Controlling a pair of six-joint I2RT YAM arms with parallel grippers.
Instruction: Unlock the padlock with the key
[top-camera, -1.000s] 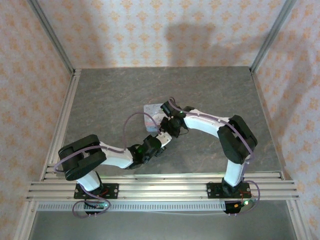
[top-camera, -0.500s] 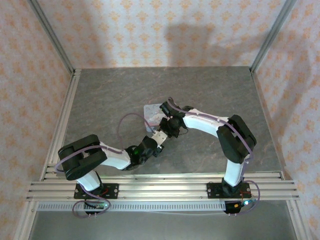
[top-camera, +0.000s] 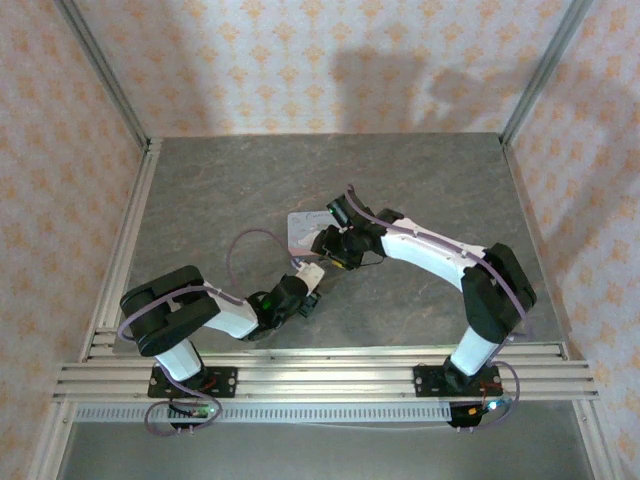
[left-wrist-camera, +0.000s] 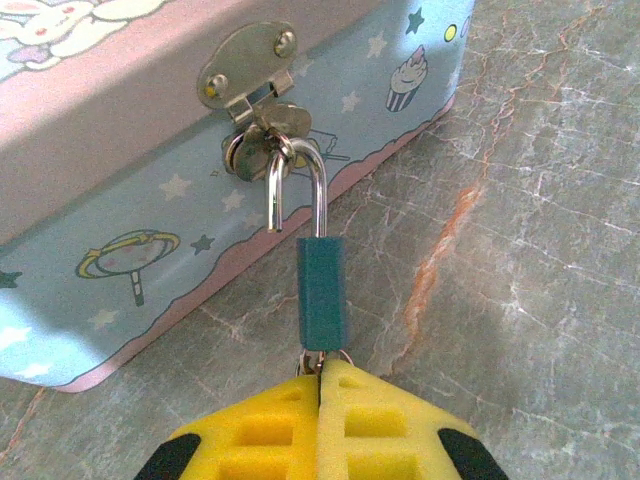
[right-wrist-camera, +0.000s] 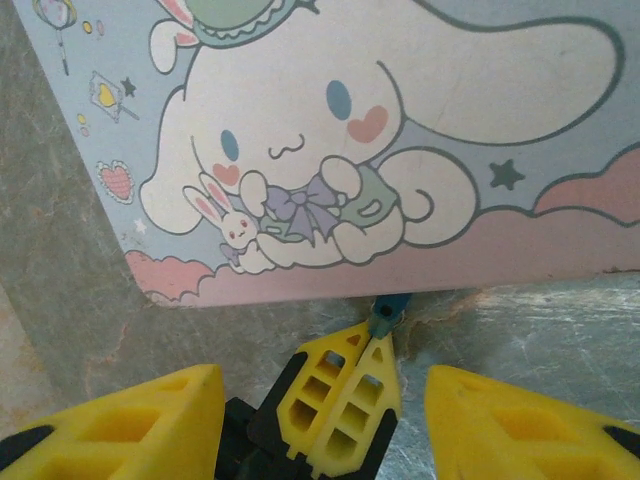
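Teal padlock (left-wrist-camera: 322, 290) hung off the tin (left-wrist-camera: 120, 200) just beyond the left fingers (left-wrist-camera: 265, 430), which pinched the key (left-wrist-camera: 322, 358), likely to turn it. The right fingers (right-wrist-camera: 130, 425) stood spread, holding nothing.

The top camera looks down on the whole desk (top-camera: 200, 190) from its near edge; both wrist cameras sit close, sharing cartoon tin (left-wrist-camera: 110, 170) and padlock (left-wrist-camera: 322, 290).

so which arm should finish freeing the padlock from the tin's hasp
Left. The left gripper is shut on the key at the padlock's base, and the shackle looks sprung. The right gripper hangs open near the tin, holding nothing.
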